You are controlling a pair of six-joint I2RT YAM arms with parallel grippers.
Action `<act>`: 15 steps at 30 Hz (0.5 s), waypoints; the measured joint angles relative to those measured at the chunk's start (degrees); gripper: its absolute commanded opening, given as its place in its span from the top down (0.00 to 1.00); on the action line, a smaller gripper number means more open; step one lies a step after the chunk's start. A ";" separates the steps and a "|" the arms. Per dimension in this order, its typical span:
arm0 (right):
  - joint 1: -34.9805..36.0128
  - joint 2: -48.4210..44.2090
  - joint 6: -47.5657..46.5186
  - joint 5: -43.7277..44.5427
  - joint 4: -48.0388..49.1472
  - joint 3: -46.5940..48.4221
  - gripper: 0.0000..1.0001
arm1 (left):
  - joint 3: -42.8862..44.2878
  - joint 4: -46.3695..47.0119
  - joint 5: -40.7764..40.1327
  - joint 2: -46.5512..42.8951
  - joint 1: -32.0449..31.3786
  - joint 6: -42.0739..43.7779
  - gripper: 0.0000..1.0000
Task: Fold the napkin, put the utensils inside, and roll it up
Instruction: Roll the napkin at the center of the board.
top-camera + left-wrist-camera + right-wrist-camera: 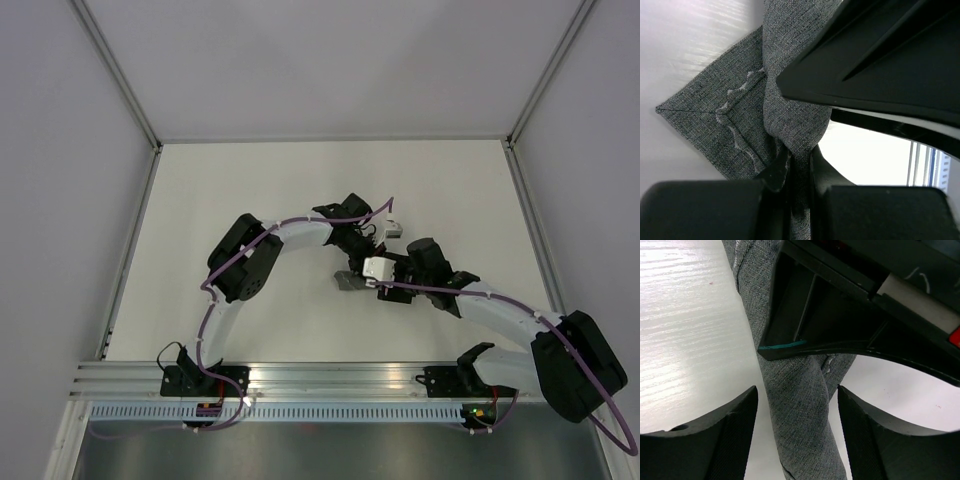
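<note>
The napkin (790, 115) is a tight grey roll, and the left gripper (799, 175) is clenched on it: in the left wrist view its 2 fingers (705, 210) stand almost together with a fold of cloth pinched in the narrow gap. From that pinch the roll runs straight away from the fingertips. Just to the left of it, a flat corner of the same cloth fans out on the white table (685, 315), with a pale stitched hem line (735, 125) turning across it. The right gripper (797, 392) is released. In its own view the 2 fingers (715, 440) stand wide apart with the roll running lengthwise between them, and a strip of bare table shows on each side, so neither pad touches the cloth. The 2 grippers sit very close. Each wrist view is half filled by the other's black housing, which hangs just above the roll. What is wrapped inside the roll is hidden in all 3 views. The top view shows what the wrist views do not: the left arm (250, 260) and the right arm (520, 320) bend in to meet over mid-table. Only a small grey scrap of cloth pokes out beneath the fingertips there, and neither set of jaws can be read from above.
</note>
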 measured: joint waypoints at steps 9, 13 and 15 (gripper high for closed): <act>1.16 2.78 1.31 1.31 0.55 -0.02 0.54 | 0.92 -2.64 0.50 0.68 0.26 -0.61 0.65; 1.14 3.02 1.79 1.07 0.46 0.00 0.59 | 1.18 -3.23 1.22 0.87 0.44 -1.05 0.58; 1.14 3.30 1.81 0.85 0.24 0.09 0.60 | 1.27 -3.41 1.38 0.87 0.57 -1.22 0.57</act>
